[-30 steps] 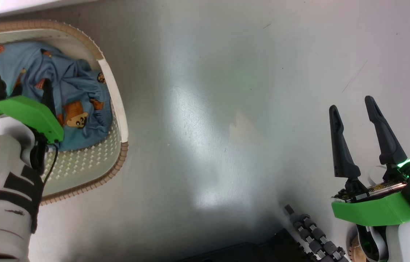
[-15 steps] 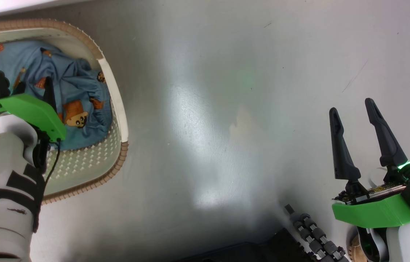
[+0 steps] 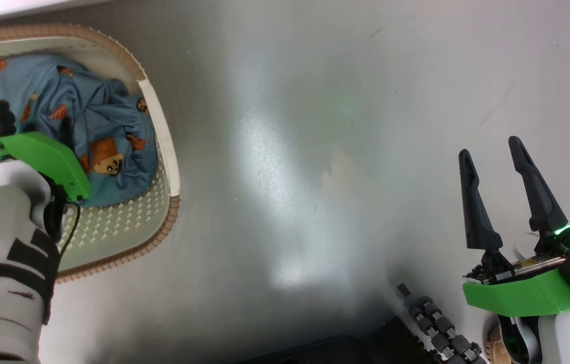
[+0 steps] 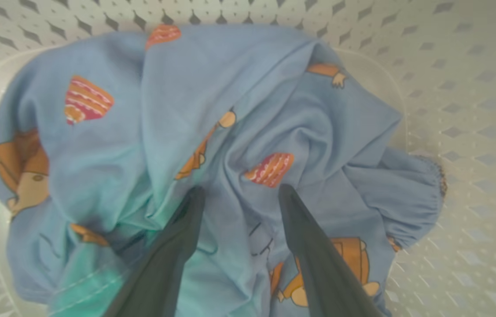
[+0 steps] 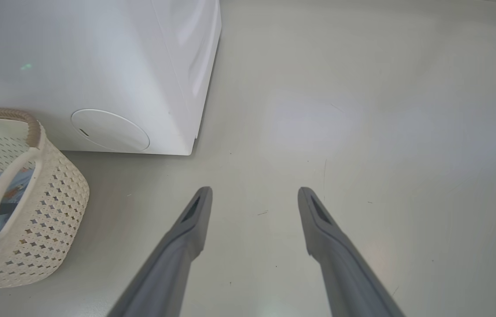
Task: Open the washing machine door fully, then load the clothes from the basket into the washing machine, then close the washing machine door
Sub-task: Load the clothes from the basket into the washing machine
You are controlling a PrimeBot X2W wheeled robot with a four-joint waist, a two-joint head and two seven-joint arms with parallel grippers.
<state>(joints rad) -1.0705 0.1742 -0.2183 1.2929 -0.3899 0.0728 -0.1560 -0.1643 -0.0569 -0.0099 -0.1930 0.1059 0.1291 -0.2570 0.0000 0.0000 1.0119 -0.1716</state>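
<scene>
Light blue printed fabric, the clothes (image 4: 248, 110), lies bunched in the basket (image 3: 166, 151) at the left. The left claw (image 4: 238, 190) stands apart, tips pressed into a fold. It should sink deeper before clamping, to gather several layers. The right claw (image 3: 488, 145) hangs apart over the floor (image 3: 315, 151).

Wide room to pass over the grey floor (image 3: 315, 202) between the basket (image 3: 163, 131) and the right gripper (image 3: 488, 146), its 2 fingers spread above the floor. Tight on the left: walled in by the basket all round, bottom heaped with clothes (image 3: 107, 116), left gripper (image 4: 240, 189) down among the folds, fingers apart. Blocked behind the basket by the washing machine (image 5: 98, 57), close by the rim. Low by the right arm, a dark jointed piece (image 3: 436, 328).
</scene>
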